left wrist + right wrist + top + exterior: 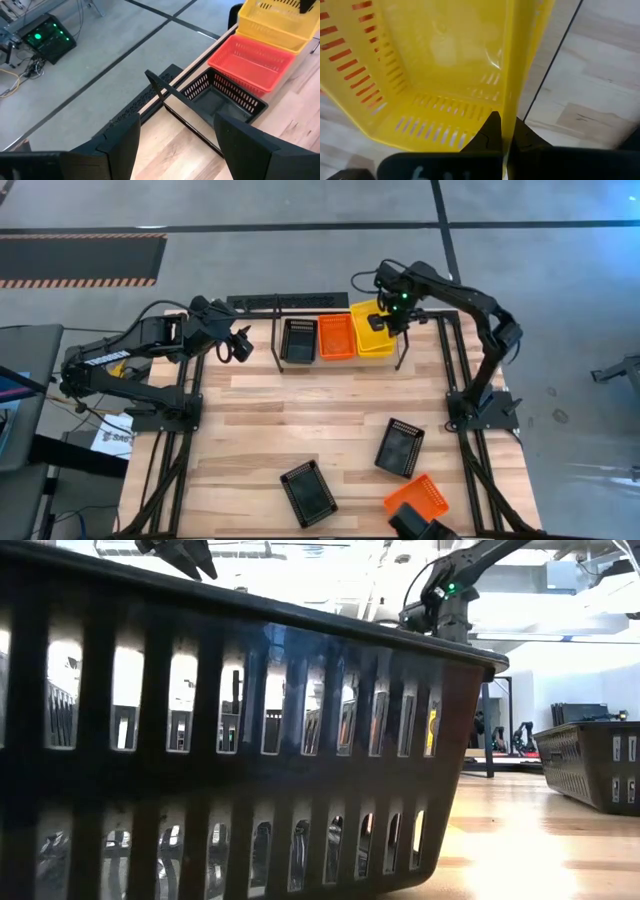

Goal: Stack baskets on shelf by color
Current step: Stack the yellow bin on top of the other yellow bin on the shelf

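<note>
In the low view, nearly the whole table is blocked by a black basket (240,740) standing directly before the camera; its left side and base are cut off by the picture's edge. The shelf is glimpsed only through its slots and past its right side, too small to be made out. A second black basket (590,762) is cut off at the right edge.

In the high view, an orange basket (416,502) near the front edge is partly covered by a dark object (432,530) that cannot be identified, being cut off at the bottom edge.

In the right wrist view, the yellow basket (435,65) is cut off at the top and left edges.
</note>
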Controlling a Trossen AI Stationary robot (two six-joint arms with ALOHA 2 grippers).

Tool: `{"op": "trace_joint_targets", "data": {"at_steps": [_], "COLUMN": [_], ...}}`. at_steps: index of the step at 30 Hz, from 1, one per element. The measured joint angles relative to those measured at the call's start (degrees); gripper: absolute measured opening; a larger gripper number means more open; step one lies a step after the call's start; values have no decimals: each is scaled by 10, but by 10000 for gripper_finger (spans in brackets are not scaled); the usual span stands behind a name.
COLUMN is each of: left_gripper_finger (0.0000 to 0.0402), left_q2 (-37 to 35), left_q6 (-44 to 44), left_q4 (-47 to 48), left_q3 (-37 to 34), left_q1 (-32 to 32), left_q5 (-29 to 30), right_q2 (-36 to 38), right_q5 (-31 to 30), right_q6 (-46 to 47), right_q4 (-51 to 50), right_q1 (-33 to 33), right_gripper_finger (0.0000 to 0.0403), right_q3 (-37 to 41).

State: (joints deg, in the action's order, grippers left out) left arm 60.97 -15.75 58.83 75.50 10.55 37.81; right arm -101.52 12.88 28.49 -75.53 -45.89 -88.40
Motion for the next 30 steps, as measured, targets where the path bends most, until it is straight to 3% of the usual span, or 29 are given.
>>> {"op": "trace_joint_targets", "data": {"at_steps": [16, 30], "left_gripper_finger": [242, 242], "left_q2": [0, 0], "left_q6": [2, 4], "left_q4": [0, 0], "left_q3": [0, 0], "left_q1": [0, 0], "left_q5": [1, 1], "right_q2": [-24, -23], "right_q5": [-25, -70], "right_q6": [45, 19], "right_q4": [-5, 7], "right_q1": [11, 46], "right_gripper_finger": [10, 87], "right_q3": [7, 7]}}
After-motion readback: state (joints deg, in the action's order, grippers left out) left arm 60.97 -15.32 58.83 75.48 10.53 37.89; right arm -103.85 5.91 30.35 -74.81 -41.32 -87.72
